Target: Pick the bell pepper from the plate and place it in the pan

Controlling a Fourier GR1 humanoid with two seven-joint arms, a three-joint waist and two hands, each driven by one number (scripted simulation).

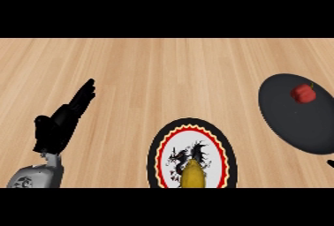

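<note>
A pale wooden worktop (163,70) fills the head view, its grain running from near to far; the left hand (62,121) shows at the left side, black, set on a grey forearm (36,176) that comes in from the near left corner; its fingers (85,93) are straight and held close together, pointing up and toward the far right, with the thumb (43,123) standing off to the left; it holds nothing and touches nothing on the worktop. At the right edge lies a dark round pan (294,128), cut off by the edge of the view; the red bell pepper (303,93) sits inside it, toward its far part, a thin stem showing at its upper right. In the near middle lies a round plate (163,150) with a black rim, a red and yellow ring and a white centre bearing a black dragon-like drawing; a yellow piece of food (194,175) rests on its near part and runs out of view at the near edge; the plate and the pan lie near each other but apart, and the left hand is well apart from both. A small black tip (331,163) shows at the near right edge, just beside the pan; whether it belongs to the right hand, and how that hand's fingers stand, I cannot tell.
</note>
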